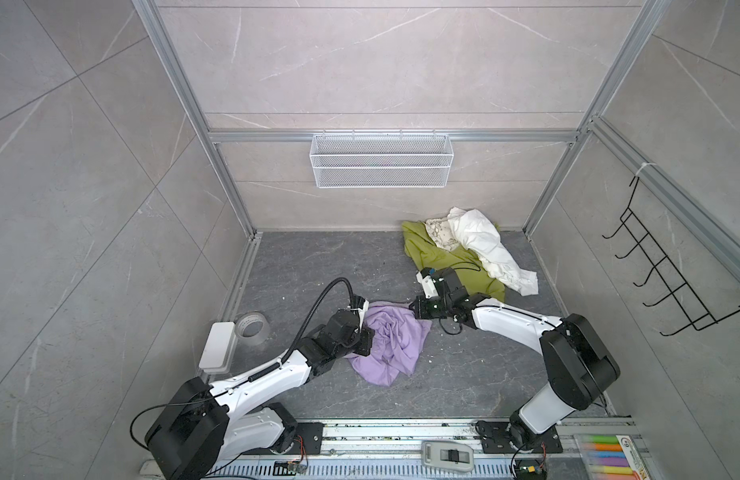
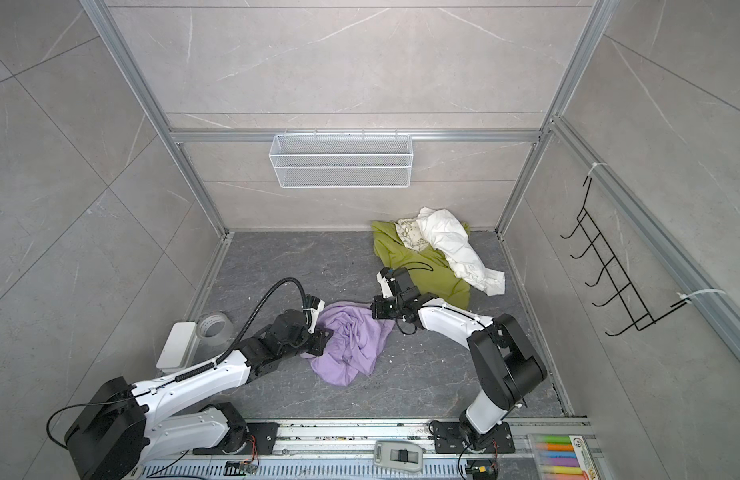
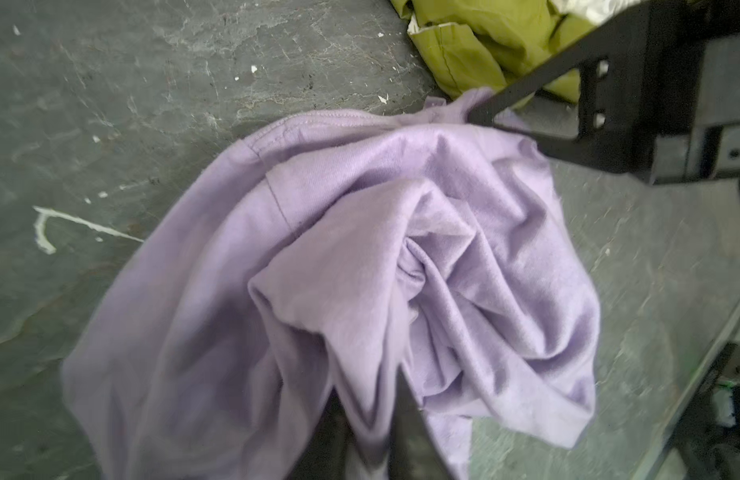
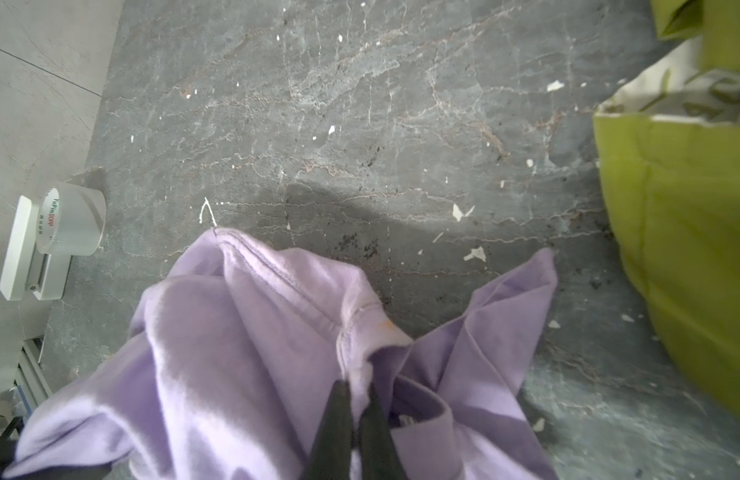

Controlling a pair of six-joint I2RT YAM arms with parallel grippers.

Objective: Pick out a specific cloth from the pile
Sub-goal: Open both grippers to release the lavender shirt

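Note:
The lavender cloth (image 1: 395, 345) (image 2: 351, 345) lies crumpled on the dark floor, apart from the pile (image 1: 443, 257) (image 2: 405, 257) of olive-green and white fabrics at the back right. My left gripper (image 1: 367, 344) (image 2: 324, 338) sits at the cloth's left edge. In the left wrist view its jaws (image 3: 368, 386) stand a little apart with a loose fold of the cloth (image 3: 360, 270) between them. My right gripper (image 1: 414, 309) (image 2: 374, 309) (image 4: 357, 384) is shut on a seam at the far right corner of the cloth (image 4: 256, 353).
A tape roll (image 1: 254, 328) and a white box (image 1: 216, 347) sit by the left wall. A white wire basket (image 1: 381, 160) hangs on the back wall, a black hook rack (image 1: 671, 266) on the right wall. A grey device (image 1: 447, 455) and markers (image 1: 609, 457) lie on the front rail.

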